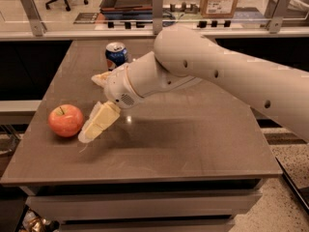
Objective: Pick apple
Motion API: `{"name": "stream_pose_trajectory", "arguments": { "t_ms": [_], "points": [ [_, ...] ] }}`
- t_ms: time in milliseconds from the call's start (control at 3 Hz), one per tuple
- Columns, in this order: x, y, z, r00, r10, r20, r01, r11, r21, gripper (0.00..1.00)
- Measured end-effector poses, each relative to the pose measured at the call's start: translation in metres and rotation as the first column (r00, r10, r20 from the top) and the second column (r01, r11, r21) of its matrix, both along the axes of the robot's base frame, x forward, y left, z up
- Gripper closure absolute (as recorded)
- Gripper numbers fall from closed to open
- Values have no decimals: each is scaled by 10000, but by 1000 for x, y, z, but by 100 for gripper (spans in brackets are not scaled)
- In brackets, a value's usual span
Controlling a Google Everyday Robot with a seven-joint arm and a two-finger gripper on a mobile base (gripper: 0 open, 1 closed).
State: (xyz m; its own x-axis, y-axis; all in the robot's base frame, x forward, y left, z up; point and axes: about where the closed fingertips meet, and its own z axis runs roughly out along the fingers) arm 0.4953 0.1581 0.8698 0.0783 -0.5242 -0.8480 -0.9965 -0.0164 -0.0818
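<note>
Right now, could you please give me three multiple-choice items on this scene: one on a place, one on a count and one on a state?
1. Where is the apple?
A. on the floor
B. on the table, close beside the hand's lower finger
C. inside a box

2. How many cans stand on the table?
A. none
B. one
C. three

3. What is the hand's state?
A. shut on the apple
B. shut on the can
C. open, holding nothing

Key:
1 B, the apple rests on the table by the finger.
2 B, a single blue can stands behind the hand.
3 C, the fingers are spread with nothing between them.
</note>
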Motion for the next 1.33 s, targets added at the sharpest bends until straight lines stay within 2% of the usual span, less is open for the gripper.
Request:
{"name": "stream_pose_trajectory", "arguments": {
  "t_ms": [667, 1000, 1333],
  "points": [
    [-7, 33, -21, 9962, 735, -459, -703, 9952, 685, 0],
    [-11, 49, -28, 9922, 1100, -585, -1039, 9897, 980, 17],
    [-12, 50, -28, 9919, 1132, -580, -1072, 9895, 972, 41]
  ]
}}
